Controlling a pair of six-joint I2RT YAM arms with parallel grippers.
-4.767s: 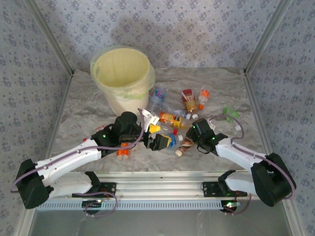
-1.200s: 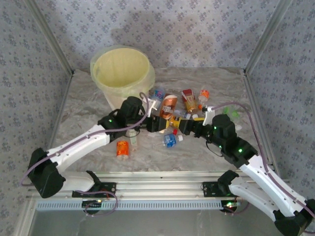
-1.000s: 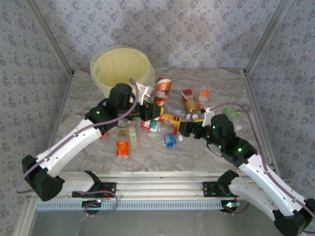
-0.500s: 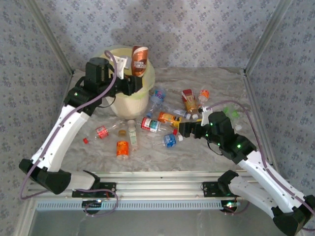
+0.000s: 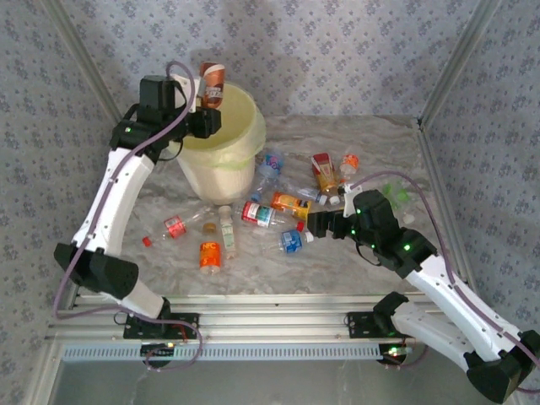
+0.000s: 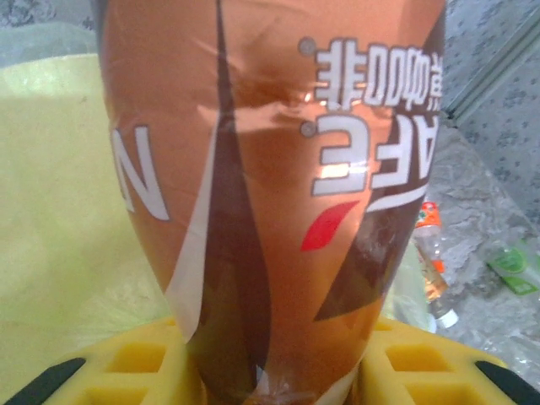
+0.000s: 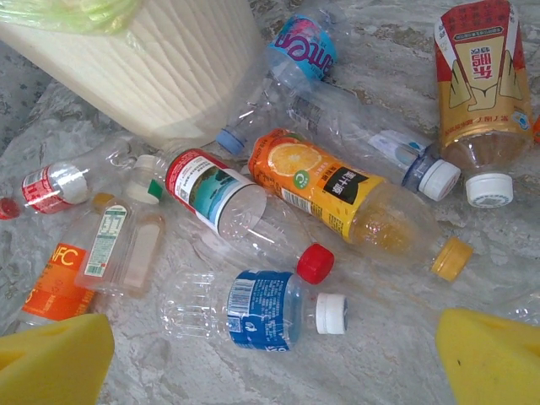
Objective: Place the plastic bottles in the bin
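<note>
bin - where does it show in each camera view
top external: bin far left on the table, brown bottle at its far rim
left wrist: its yellow liner, left, behind that bottle
right wrist: its white wall, top left
shared landmark: the marble table

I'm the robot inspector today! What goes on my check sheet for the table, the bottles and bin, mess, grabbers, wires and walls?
Surface: marble-look table, bottles scattered across its middle.
Job's things: bin at back left, lined with a yellow bag; brown-labelled bottle held above it; several more lie on the table, among them an orange juice bottle and a blue-labelled bottle.
Clutter: nothing seen.
Grippers: left gripper shut on the brown-labelled bottle; right gripper open above the pile.
Cables: a purple-grey cable loops along each arm.
Surroundings: patterned walls, metal frame posts.
</note>
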